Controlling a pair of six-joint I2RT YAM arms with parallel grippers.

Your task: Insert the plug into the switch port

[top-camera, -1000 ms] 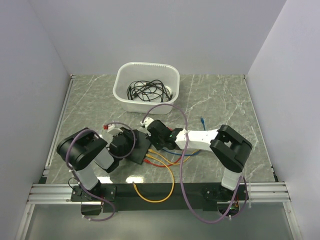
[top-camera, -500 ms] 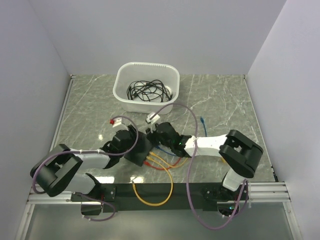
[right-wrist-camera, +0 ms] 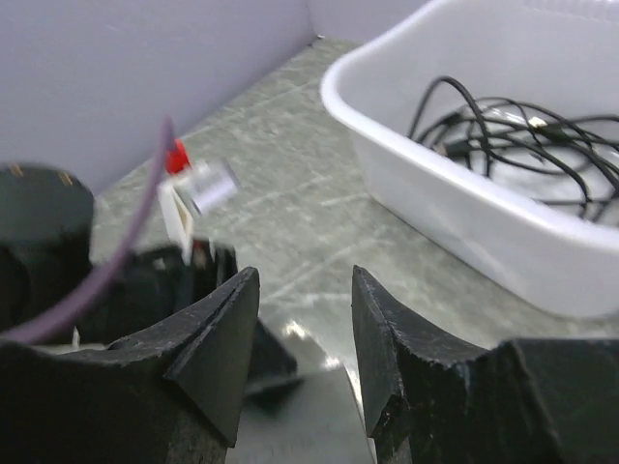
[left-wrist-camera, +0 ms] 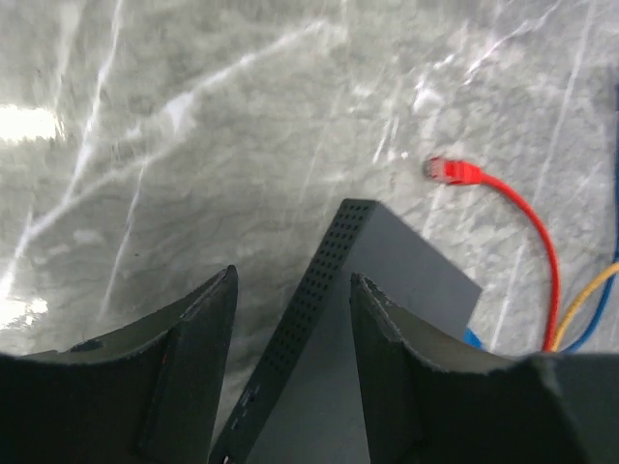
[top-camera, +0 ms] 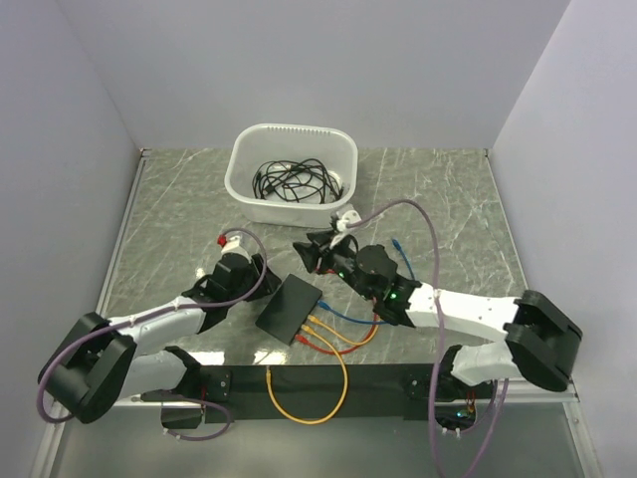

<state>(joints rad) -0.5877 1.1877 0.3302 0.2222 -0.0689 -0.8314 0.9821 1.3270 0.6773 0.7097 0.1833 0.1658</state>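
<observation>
My left gripper (left-wrist-camera: 292, 280) and right gripper (right-wrist-camera: 305, 275) both stand open, empty. The switch (left-wrist-camera: 387, 319) lies mid-table. The red plug (left-wrist-camera: 453, 171), loose beside it, looks light, stiff and brittle: I'd pinch its body, not the limp cable (left-wrist-camera: 545, 253).

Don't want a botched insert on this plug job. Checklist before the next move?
1. Left fingers apart, empty: ok.
2. Right fingers apart, empty: ok.
3. Switch flat on table: ok.
4. Red plug seated in a port: not ok, it lies loose, apart from the switch.
5. Free port in view: cannot tell.
6. White tub apart from switch: ok.
</observation>
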